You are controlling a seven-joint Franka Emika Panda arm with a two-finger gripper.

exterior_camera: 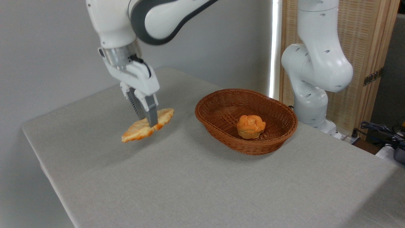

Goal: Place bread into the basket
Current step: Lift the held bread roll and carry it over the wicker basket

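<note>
The table (196, 190), draped in a pale grey cloth, fills most of the view and carries everything else. The white robot arm (158, 19) reaches in from the top, left of the basket, while its base column (316, 63) stands behind the basket's right end, at the table's far edge. The basket (221, 109), an oval of brown wicker with low sloping sides, sits on the cloth right of centre. Well to the left of the basket, the bread (139, 129) hangs tilted, its lower pointed end toward the viewer and its upper end toward the basket; a soft shadow lies on the cloth beneath it, so it appears to be clear of the table. The gripper (146, 118) points down with its fingers clamped on the bread near its middle. Inside the basket, toward its right half, rests a small round orange bun (251, 126), upright on the woven floor.
</note>
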